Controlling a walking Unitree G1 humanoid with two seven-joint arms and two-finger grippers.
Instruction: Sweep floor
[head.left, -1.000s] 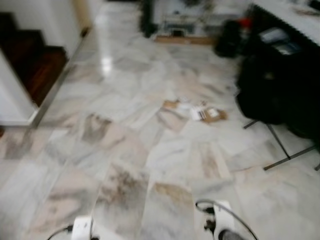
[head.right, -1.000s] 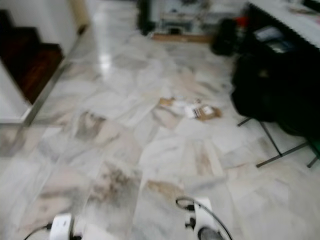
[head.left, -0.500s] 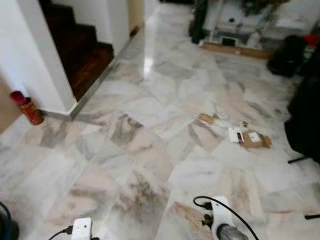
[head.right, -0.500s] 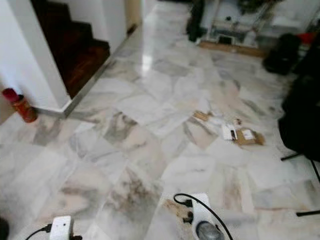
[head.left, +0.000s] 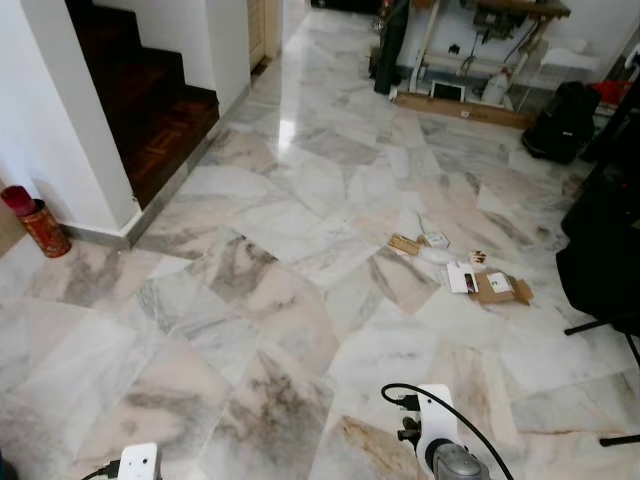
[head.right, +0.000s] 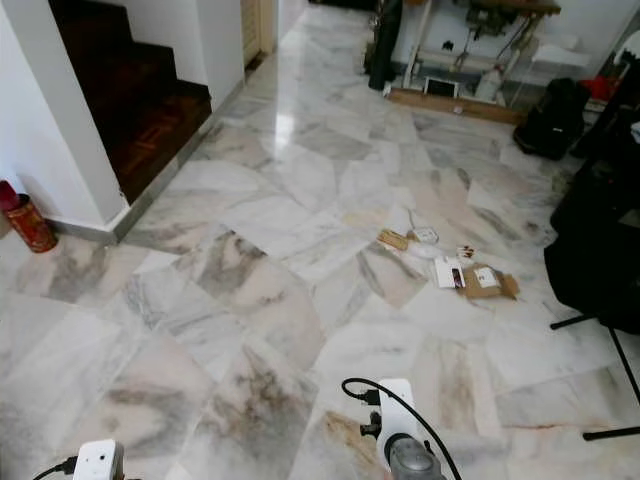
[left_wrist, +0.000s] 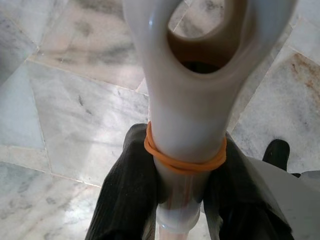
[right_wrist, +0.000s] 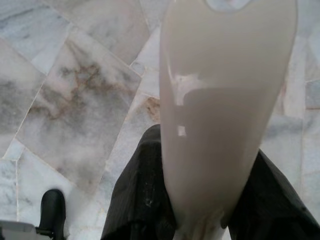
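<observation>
Two cream plastic handles are clamped by the grippers: the left gripper (left_wrist: 182, 200) has its black fingers (left_wrist: 125, 195) closed on a handle (left_wrist: 185, 100) with an orange rubber band (left_wrist: 182, 160), and the right gripper (right_wrist: 210, 200) is closed on a smooth handle (right_wrist: 225, 100). Ahead on the marble floor (head.left: 250, 300) lies the litter (head.left: 460, 270), cardboard scraps and papers, near a black bag (head.left: 605, 250). A red can (head.left: 33, 222) stands beside the white wall (head.left: 50, 120) by the dark stairs (head.left: 150, 90).
</observation>
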